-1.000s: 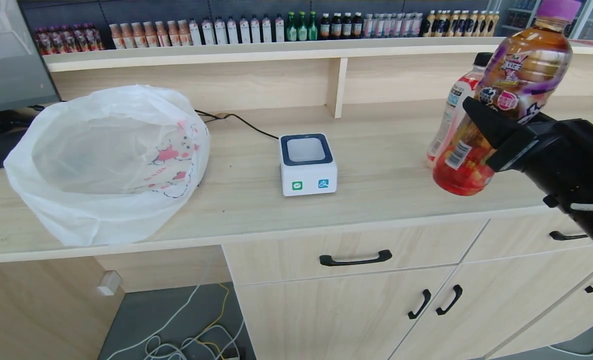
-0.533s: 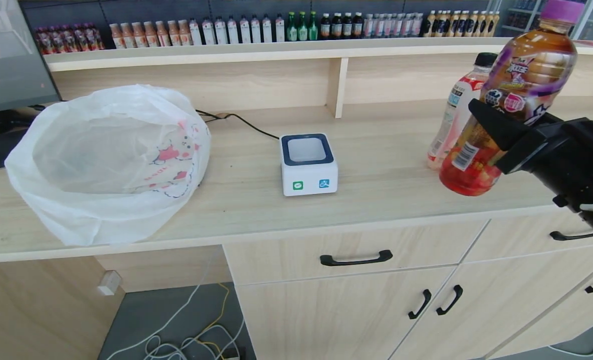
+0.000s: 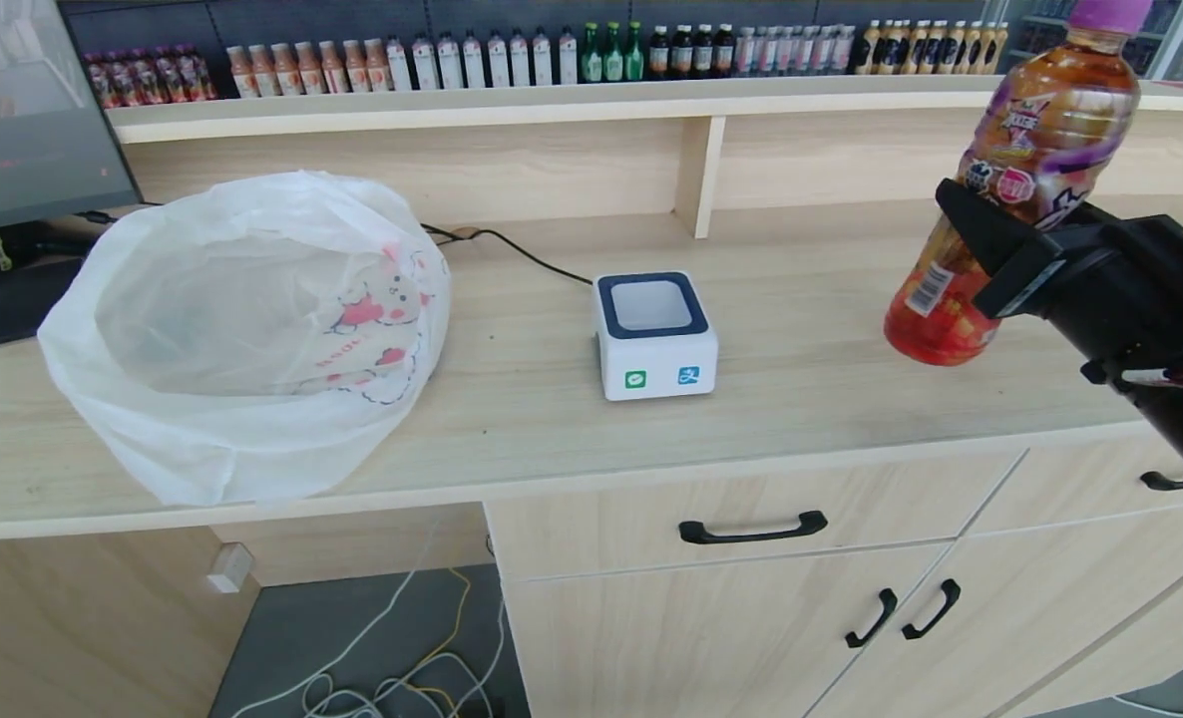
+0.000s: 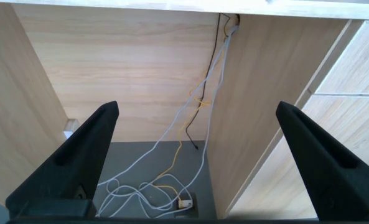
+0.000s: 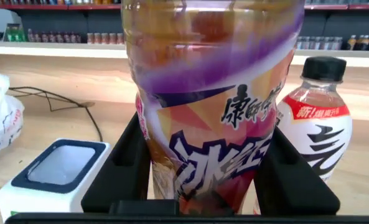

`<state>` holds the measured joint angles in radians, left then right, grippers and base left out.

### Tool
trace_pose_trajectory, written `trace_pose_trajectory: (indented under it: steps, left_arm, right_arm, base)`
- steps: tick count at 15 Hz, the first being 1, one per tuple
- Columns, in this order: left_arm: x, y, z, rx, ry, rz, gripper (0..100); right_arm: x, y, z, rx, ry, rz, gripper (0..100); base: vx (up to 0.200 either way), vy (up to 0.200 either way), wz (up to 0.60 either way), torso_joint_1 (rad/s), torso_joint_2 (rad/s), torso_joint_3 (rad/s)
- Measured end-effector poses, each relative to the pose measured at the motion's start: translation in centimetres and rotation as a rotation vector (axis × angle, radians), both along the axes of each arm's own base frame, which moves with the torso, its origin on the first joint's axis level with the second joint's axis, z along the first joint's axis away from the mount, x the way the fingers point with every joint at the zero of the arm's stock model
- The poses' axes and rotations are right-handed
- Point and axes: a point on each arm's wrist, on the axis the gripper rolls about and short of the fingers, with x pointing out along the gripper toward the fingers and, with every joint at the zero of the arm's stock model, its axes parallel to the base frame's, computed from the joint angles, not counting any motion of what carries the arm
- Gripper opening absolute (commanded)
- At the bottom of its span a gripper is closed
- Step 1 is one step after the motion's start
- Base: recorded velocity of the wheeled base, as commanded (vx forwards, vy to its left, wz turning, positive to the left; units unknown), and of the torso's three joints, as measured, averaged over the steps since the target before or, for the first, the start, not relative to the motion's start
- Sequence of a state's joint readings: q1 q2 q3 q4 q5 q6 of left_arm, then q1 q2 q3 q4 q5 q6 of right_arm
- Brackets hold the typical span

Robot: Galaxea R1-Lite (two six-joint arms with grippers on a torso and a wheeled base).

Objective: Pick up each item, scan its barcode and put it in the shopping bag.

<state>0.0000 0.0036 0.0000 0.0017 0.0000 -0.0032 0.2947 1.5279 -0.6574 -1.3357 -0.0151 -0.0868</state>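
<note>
My right gripper (image 3: pixel 1012 231) is shut on a tea bottle (image 3: pixel 1030 150) with a purple cap, an orange drink and a purple label. It holds the bottle tilted above the right side of the wooden counter (image 3: pixel 811 329). The right wrist view has the gripper (image 5: pixel 203 171) clamping the bottle (image 5: pixel 209 81) around its label. A second bottle (image 5: pixel 315 134) with a black cap stands on the counter just beyond it. The white barcode scanner (image 3: pixel 656 334) sits mid-counter, with the open white shopping bag (image 3: pixel 242 329) to its left. My left gripper (image 4: pixel 196 112) hangs open below the counter.
A raised shelf (image 3: pixel 591 100) at the back carries a row of several drink bottles (image 3: pixel 512 55). A dark monitor (image 3: pixel 33 110) stands at the far left. The scanner's black cable (image 3: pixel 522 254) runs along the counter's back. Loose cables (image 4: pixel 172 180) lie on the floor under the counter.
The head camera has shifted, so the bag and scanner sit further right in the picture. The held bottle has moved a little and now hides the second bottle in the head view.
</note>
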Motion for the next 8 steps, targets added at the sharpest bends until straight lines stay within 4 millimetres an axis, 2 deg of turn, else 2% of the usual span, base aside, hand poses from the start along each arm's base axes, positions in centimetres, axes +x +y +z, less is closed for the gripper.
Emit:
trace_pose_trajectory:
  steps: [7, 8]
  left_arm:
    - [0.00, 0.00, 0.00, 0.000, 0.000, 0.000, 100]
    - [0.00, 0.00, 0.00, 0.001, 0.000, 0.000, 100]
  right_arm:
    - [0.69, 0.00, 0.59, 0.010, -0.016, -0.017, 0]
    - [0.85, 0.00, 1.00, 0.011, -0.019, -0.031, 0]
  base:
    - [0.000, 0.200, 0.00, 0.000, 0.00, 0.006]
    - [0.000, 0.000, 0.00, 0.000, 0.00, 0.000]
